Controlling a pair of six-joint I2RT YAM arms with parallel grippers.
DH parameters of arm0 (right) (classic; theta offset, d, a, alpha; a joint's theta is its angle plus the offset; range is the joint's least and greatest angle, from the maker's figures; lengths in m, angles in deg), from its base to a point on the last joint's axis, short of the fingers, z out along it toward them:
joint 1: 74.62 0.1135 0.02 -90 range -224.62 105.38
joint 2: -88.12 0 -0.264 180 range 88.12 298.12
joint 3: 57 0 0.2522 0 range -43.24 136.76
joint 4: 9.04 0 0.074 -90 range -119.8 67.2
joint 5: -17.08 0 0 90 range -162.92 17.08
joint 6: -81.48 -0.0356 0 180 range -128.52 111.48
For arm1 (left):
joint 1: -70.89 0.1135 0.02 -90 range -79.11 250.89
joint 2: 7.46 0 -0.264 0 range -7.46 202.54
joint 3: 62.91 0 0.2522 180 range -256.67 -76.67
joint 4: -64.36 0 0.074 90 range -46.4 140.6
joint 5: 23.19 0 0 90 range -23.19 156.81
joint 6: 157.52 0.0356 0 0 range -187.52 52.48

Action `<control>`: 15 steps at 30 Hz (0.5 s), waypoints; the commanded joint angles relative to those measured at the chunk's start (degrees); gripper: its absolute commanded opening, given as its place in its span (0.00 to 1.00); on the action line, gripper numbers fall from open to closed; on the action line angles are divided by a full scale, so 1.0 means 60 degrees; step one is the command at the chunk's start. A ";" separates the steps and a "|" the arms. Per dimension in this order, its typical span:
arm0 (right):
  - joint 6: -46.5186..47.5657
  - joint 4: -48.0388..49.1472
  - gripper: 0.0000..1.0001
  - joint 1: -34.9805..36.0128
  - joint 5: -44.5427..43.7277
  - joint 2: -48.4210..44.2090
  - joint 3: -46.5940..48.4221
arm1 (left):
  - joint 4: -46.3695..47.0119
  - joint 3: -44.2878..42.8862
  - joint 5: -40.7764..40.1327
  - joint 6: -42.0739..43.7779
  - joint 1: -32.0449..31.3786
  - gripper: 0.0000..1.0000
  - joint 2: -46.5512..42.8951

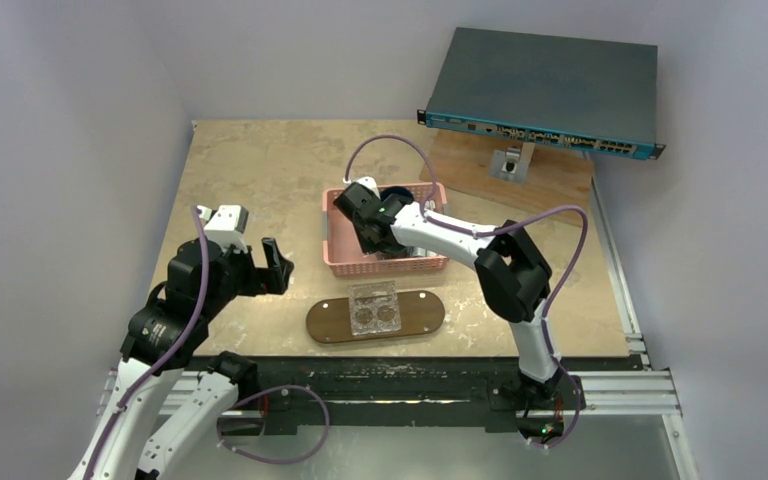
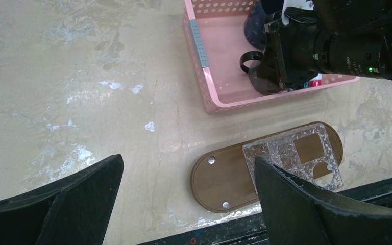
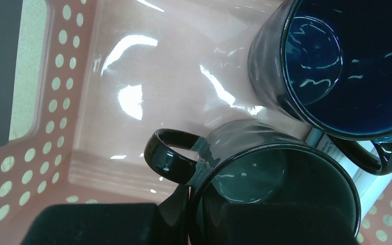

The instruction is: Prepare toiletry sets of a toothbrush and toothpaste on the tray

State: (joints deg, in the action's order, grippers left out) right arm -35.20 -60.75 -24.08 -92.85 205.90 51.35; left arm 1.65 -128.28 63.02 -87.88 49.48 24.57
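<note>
Clears obstruction: grips dark mug (image 3: 265, 194) wall with right gripper (image 3: 191, 224) inside pink basket (image 3: 46, 168); holds left gripper (image 2: 189, 173) released. Next: lift straight up, avoiding blue mug (image 3: 347, 66).

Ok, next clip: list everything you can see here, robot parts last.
table: one, beige, under everything
basket: one, pink, table centre
blue mug: one, dark blue, in basket
black mug: one, black, in basket, beside the blue one
white printed item: one, white, under blue mug, mostly hidden
tray: one, brown, near edge
clear holder: one, see-through, on tray
network switch: one, grey, far right, on wooden board
left gripper: one, black, open, above table
right gripper: one, black, in basket, closed on black mug's wall
</note>
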 commanded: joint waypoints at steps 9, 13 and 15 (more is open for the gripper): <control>0.0639 0.0162 0.00 -0.0045 -0.0006 -0.0389 0.0435 | 0.0161 0.0063 -0.0056 0.0031 -0.0021 1.00 0.0067; 0.0740 0.0207 0.00 -0.0045 -0.0352 -0.0957 0.0557 | 0.0157 0.0059 -0.0056 0.0039 -0.0021 1.00 0.0039; 0.0842 0.0152 0.00 -0.0045 -0.0485 -0.1194 0.0685 | 0.0158 0.0062 -0.0056 0.0039 -0.0021 1.00 0.0037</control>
State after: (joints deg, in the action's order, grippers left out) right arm -32.38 -61.10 -24.08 -92.80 205.31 51.61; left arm 1.65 -128.28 63.02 -87.88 49.48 24.70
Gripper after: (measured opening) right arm 0.072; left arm 0.998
